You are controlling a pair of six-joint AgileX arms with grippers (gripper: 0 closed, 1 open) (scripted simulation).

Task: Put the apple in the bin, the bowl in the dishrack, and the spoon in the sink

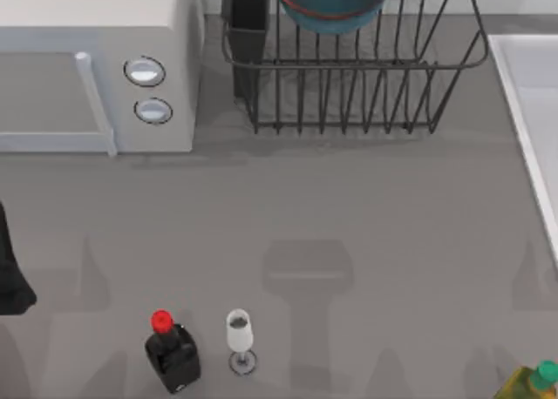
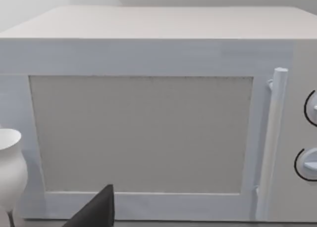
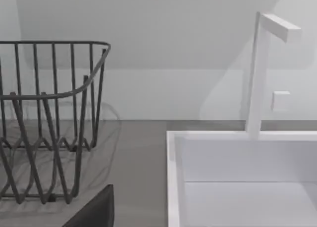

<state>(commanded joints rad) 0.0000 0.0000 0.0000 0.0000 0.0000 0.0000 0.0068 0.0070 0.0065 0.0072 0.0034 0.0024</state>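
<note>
At far centre, your blue bowl [image 1: 331, 5] sits in the black dishrack [image 1: 349, 77]; sink [image 1: 534, 111] at right edge. Left arm [image 1: 10, 273] parked at left edge; cannot tell either gripper's state.

Grey table [image 1: 366, 233]: microwave [image 1: 96, 68], dishrack [image 1: 349, 85], sink [image 1: 532, 111].

no readable text or labels anywhere
</note>
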